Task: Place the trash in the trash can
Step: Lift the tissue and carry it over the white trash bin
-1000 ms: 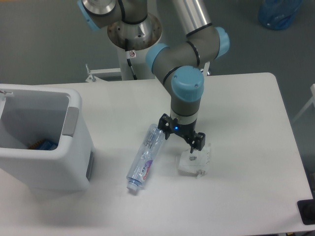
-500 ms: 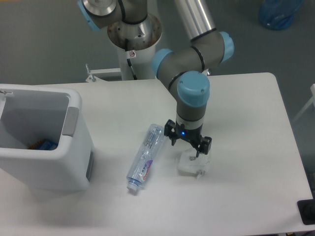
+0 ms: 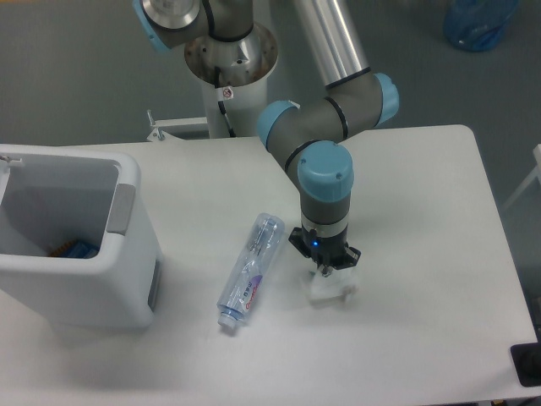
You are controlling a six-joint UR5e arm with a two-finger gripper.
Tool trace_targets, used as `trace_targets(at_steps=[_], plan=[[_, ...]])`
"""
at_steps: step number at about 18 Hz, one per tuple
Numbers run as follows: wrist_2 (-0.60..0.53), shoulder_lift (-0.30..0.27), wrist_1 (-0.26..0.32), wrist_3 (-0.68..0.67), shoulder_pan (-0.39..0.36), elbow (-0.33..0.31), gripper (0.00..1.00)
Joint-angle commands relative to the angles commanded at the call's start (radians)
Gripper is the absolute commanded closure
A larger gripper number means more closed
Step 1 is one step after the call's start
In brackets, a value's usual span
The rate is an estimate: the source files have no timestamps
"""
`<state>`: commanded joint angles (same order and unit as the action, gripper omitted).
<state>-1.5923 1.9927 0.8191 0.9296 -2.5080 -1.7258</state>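
Lighting is bright, even and diffuse, apparently from overhead. The white table (image 3: pixel 423 211) is near overexposure, with only soft, faint shadows beneath the bottle (image 3: pixel 251 271) and trash can (image 3: pixel 127 279). Image is mildly soft throughout; no marked glare or edge distortion is visible.

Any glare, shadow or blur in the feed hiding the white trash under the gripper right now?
Fixed camera: soft, even light, faint shadows, no hard glare. The crumpled white trash blends into the white table, so its edges are low-contrast. The gripper covers its top; jaw state unclear. The bottle is sharp.
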Motion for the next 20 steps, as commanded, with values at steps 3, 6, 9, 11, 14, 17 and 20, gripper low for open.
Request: trace_targets(at_steps=[3, 6, 9, 11, 14, 17, 20], plan=[[0.018, -0.037, 0.002, -0.002, -0.012, 0.003, 1.0], [0.102, -0.078, 0.002, -0.038, -0.043, 0.009, 1.0], [0.239, -0.097, 0.002, -0.109, -0.067, 0.043, 1.0], [0.311, -0.109, 0.002, -0.168, -0.075, 0.069, 1.0], [0.394, -0.161, 0.002, -0.242, -0.075, 0.081, 1.0], [0.478, -0.228, 0.003, -0.308, -0.074, 0.081, 1.0], [0.558, -0.297, 0.002, -0.376, -0.064, 0.094, 1.0]])
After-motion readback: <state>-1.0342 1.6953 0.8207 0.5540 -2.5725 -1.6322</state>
